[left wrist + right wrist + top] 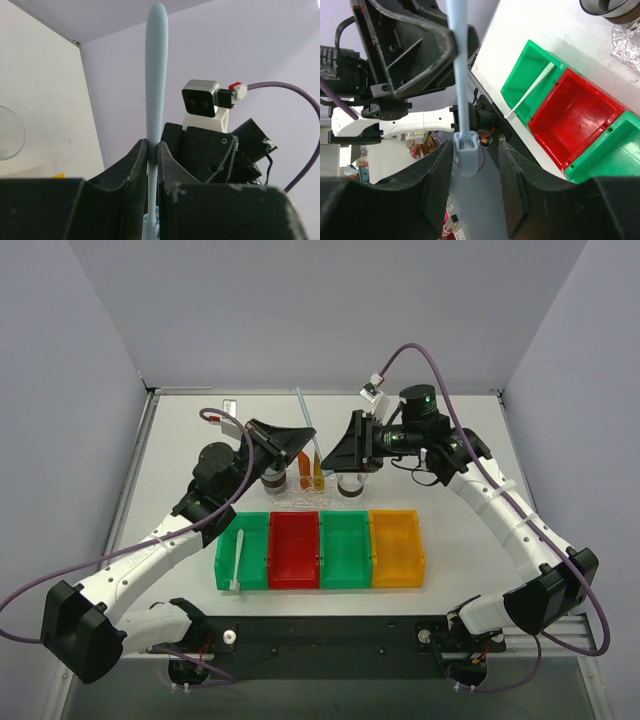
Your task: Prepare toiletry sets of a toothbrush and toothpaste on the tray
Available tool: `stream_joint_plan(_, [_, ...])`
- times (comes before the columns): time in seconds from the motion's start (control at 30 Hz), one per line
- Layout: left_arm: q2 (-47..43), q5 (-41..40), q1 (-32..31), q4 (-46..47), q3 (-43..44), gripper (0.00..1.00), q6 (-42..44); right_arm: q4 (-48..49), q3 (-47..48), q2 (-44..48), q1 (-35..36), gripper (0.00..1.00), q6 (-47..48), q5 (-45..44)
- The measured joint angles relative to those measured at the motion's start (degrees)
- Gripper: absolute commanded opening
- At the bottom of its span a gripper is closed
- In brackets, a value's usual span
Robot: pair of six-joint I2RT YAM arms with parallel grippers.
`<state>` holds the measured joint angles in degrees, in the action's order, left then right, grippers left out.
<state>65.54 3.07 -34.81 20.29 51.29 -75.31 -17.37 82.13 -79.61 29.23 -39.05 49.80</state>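
My left gripper [303,437] is shut on the pale blue toothbrush [305,415] and holds it above the tray [308,501]. In the left wrist view the jaws [153,148] pinch its handle [156,75]. My right gripper [334,457] is open. In the right wrist view its jaws [476,152] stand on either side of the toothbrush's capped head [467,156] without touching it. The orange tube [303,469] and the yellow-orange tube [319,476] stand on the tray. The white toothbrush [238,560] lies in the left green bin [256,530], and it also shows in the right wrist view [532,92].
Two clear cups [273,480] [350,486] stand at the tray's ends. A row of bins lies in front of the tray: green, red [294,550], green [346,550], orange [397,548]. The red bin [575,115] looks empty.
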Motion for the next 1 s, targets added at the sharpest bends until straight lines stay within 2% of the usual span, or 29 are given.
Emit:
stream_joint_plan(0.3, [0.04, -2.29, -0.90, 4.94, -1.92, 0.00, -1.20, 0.04, 0.42, -1.18, 0.07, 0.23, -0.85, 2.99])
stream_joint_plan(0.67, [0.04, -4.20, -1.05, 6.93, -2.08, 0.00, -1.22, 0.02, 1.49, -1.84, 0.11, 0.21, -1.29, 4.81])
stream_joint_plan(0.87, [0.07, -4.55, -1.09, 6.82, -2.08, 0.00, -0.50, 0.11, 1.75, -2.45, 0.48, 0.01, -1.42, 5.20])
stream_joint_plan(1.0, [0.11, -4.66, -1.11, 6.78, -2.08, 0.00, -0.26, 0.28, 1.79, -2.58, 0.48, 0.00, -1.46, 5.18])
